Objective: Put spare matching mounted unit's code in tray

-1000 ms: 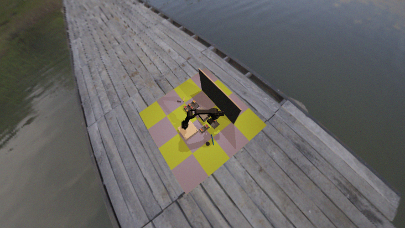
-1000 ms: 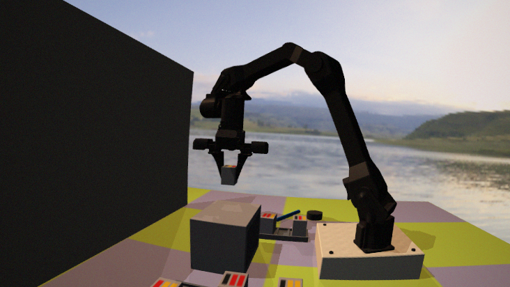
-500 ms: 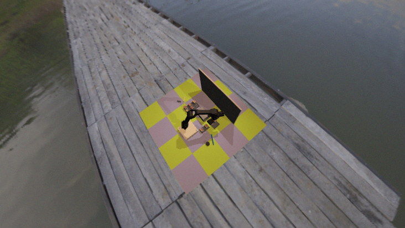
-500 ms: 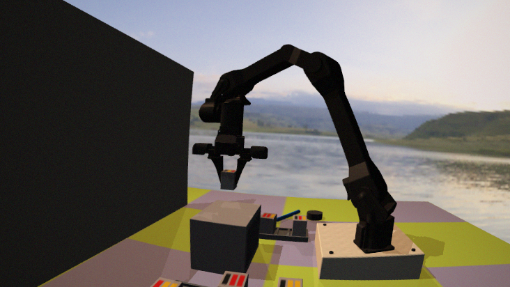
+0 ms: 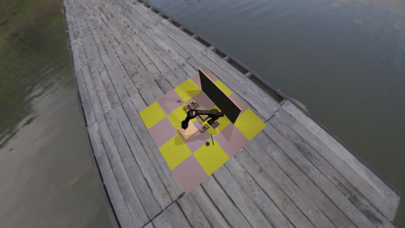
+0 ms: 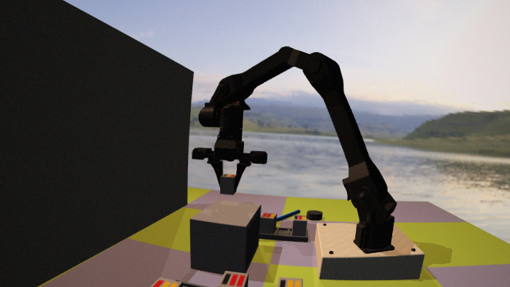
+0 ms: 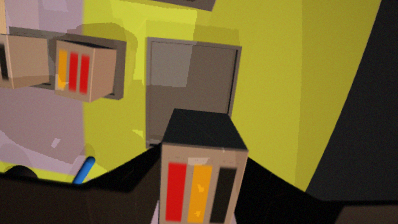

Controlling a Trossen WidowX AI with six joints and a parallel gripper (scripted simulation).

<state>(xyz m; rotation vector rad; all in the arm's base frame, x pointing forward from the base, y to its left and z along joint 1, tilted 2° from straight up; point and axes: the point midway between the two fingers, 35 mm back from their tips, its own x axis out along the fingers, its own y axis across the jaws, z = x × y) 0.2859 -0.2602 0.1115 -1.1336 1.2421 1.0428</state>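
Note:
My gripper (image 6: 227,183) (image 7: 197,151) is shut on a small block (image 6: 227,187) (image 7: 202,192), whose visible striped face reads red, orange, black in the wrist view. It holds the block upright in the air, beyond and above a large grey box (image 6: 223,246) in the exterior view. The flat grey tray (image 7: 210,75) (image 5: 216,124) is empty where it shows; the block covers its near part in the wrist view, and the box hides it in the exterior view. Whether the box bears the mounted unit, and any code on its back, cannot be read here.
A rack (image 7: 121,60) (image 6: 285,234) holds two striped spares (image 6: 267,223) (image 6: 299,227). More spares (image 6: 233,279) (image 6: 290,283) are at the exterior view's bottom edge. A tall black panel (image 5: 218,94) (image 6: 93,117), a blue stick (image 5: 212,139) (image 6: 288,215) and a dark disc (image 5: 207,143) (image 6: 314,215) stand nearby.

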